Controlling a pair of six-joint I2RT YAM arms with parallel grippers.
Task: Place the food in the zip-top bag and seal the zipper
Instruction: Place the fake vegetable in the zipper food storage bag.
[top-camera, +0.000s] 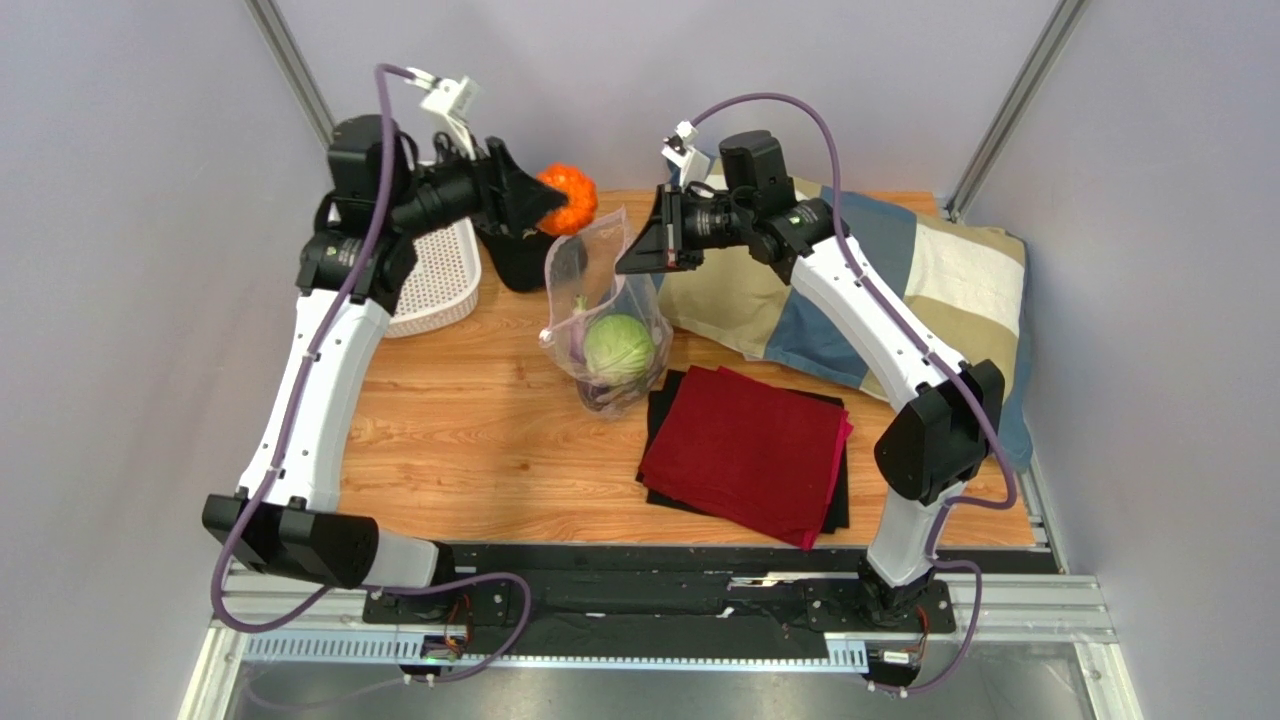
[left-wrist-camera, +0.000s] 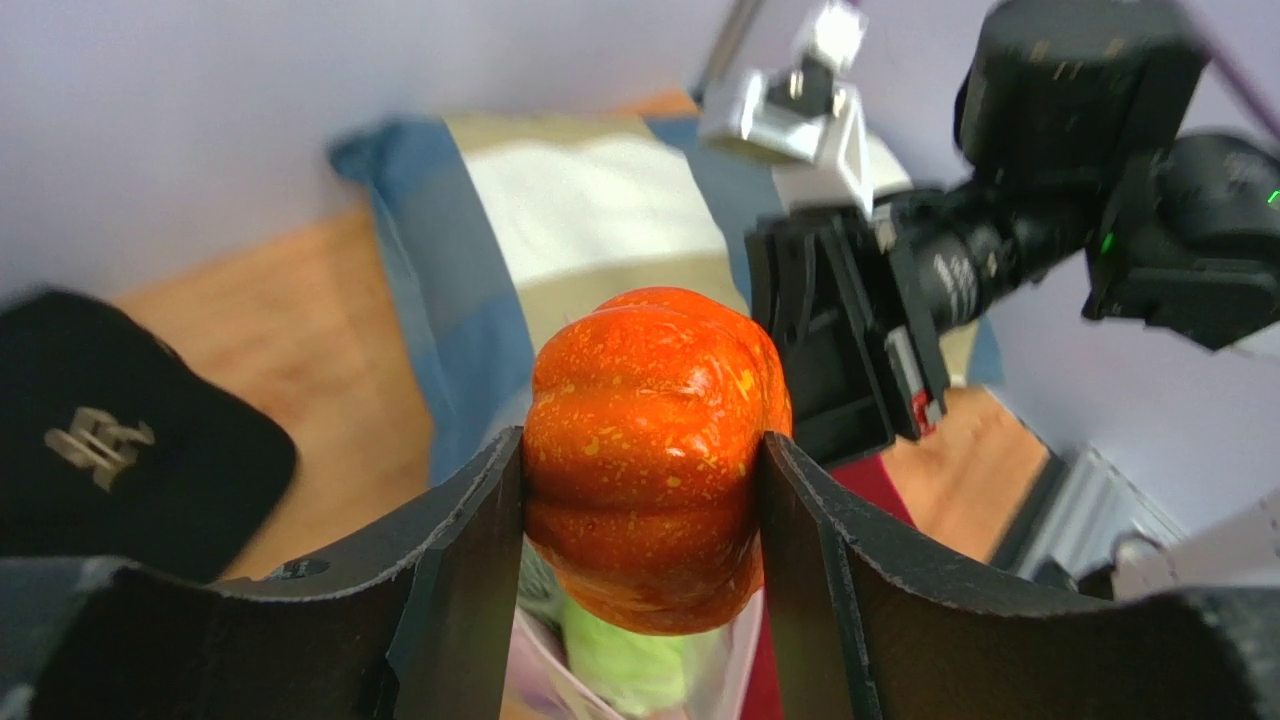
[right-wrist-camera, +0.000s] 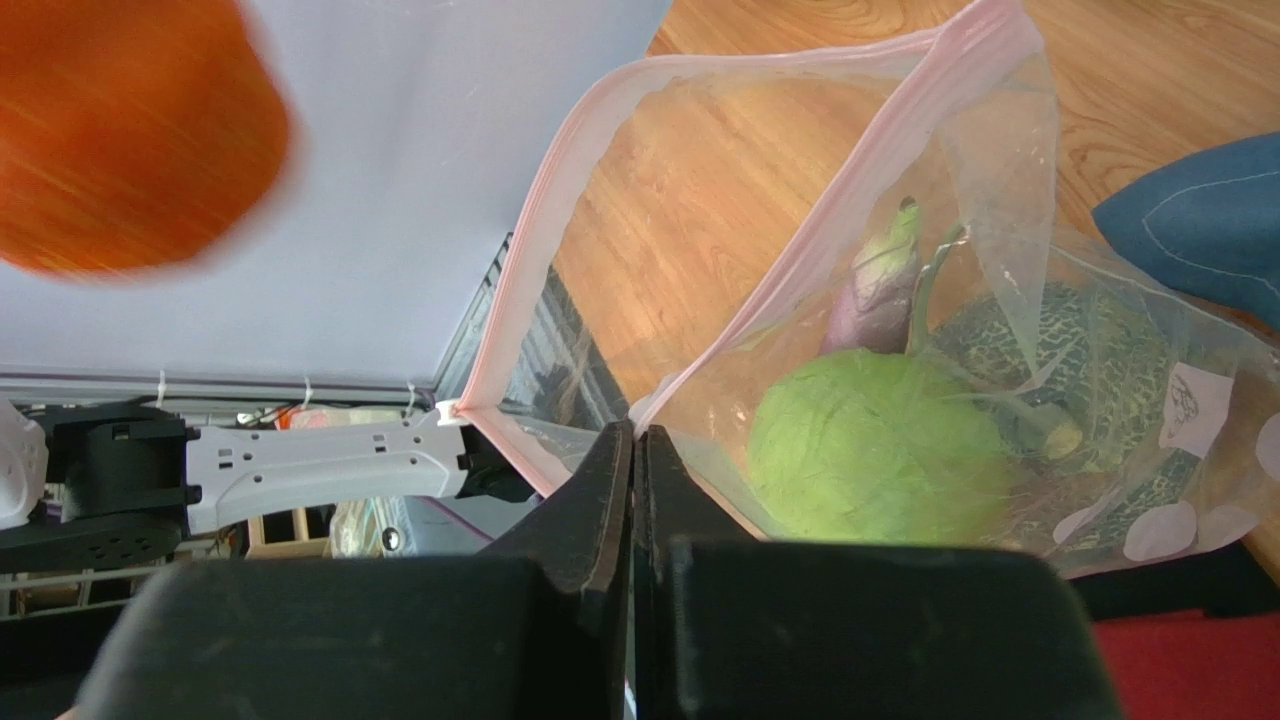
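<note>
Our left gripper (left-wrist-camera: 642, 468) clamps the pumpkin (left-wrist-camera: 649, 360) above the bag (top-camera: 598, 285) (cabbage (top-camera: 618, 345) inside); our right gripper (right-wrist-camera: 633, 443) pinches the bag's rim.

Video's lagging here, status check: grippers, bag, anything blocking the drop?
Left gripper shut on pumpkin, over the zip-top bag. Right gripper pinching its rim, mouth held open. Cabbage, eggplant, melon inside. Nothing seen blocking the mouth.
</note>
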